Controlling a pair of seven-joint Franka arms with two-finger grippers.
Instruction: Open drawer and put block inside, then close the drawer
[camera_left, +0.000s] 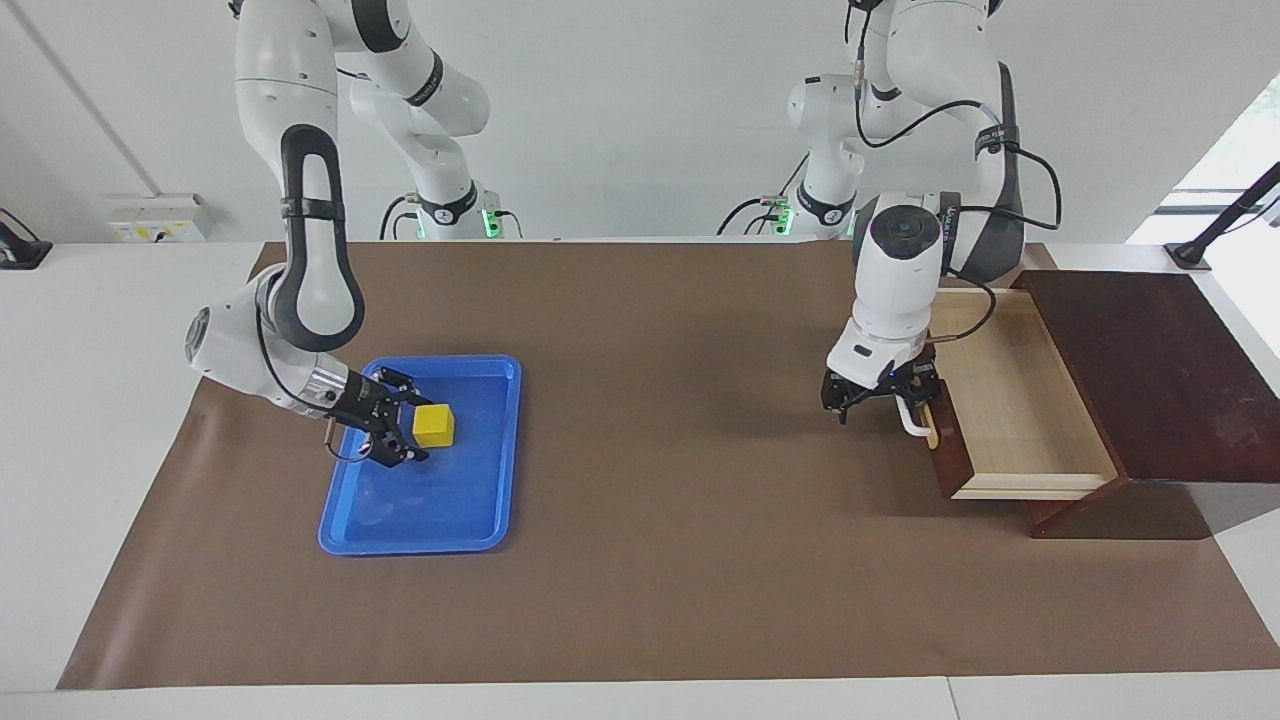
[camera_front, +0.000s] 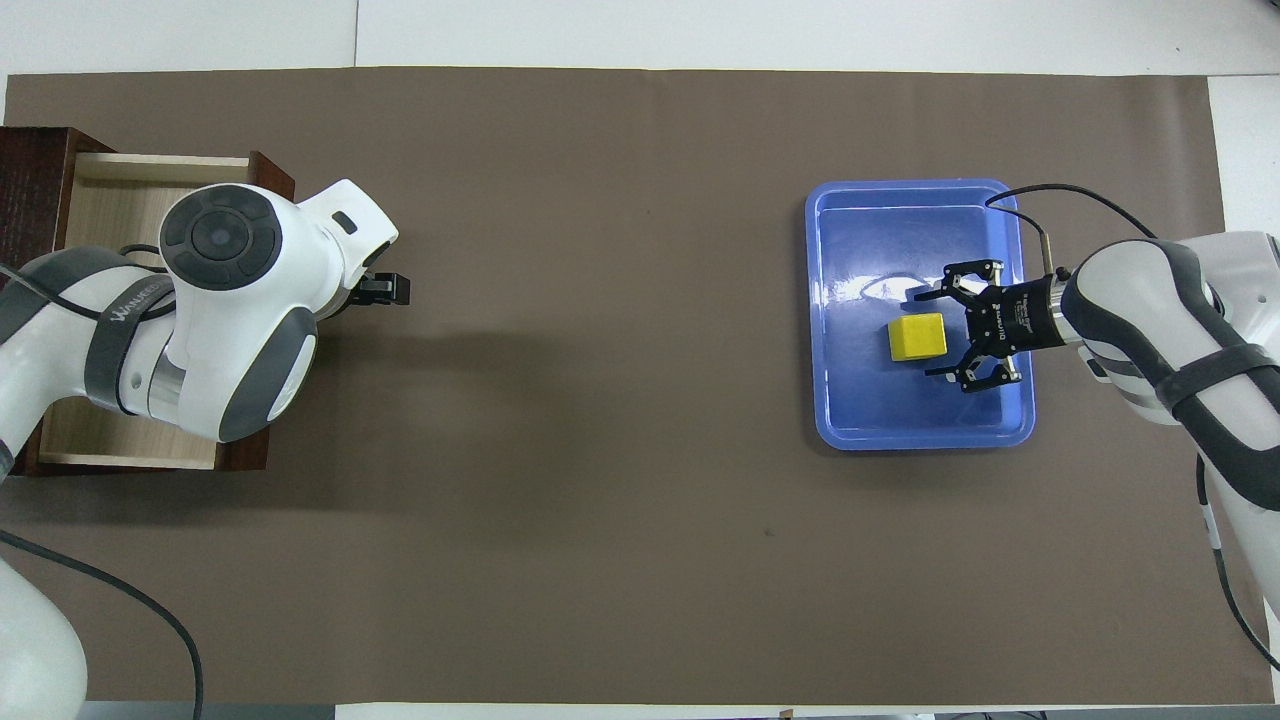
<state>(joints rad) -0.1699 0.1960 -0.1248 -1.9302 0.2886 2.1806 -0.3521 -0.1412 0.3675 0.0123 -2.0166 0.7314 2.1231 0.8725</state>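
Brown mat (camera_left: 650, 500) over a white table (camera_left: 100, 400), plain white wall at the robots' end. Drawer (camera_left: 1010, 400) pulled out at left arm's end, pale interior showing. Left gripper (camera_left: 880, 395) at the white handle (camera_left: 912, 420) on the drawer front; looks like it's on the handle but can't tell finger state from either view. Blue tray (camera_left: 400, 530) toward right arm's end, block (camera_left: 434, 425) sitting in it. Right gripper (camera_left: 400, 425) low in tray, fingers (camera_front: 945, 372) spread wide, wider than the block, tips just beside it, not gripping.
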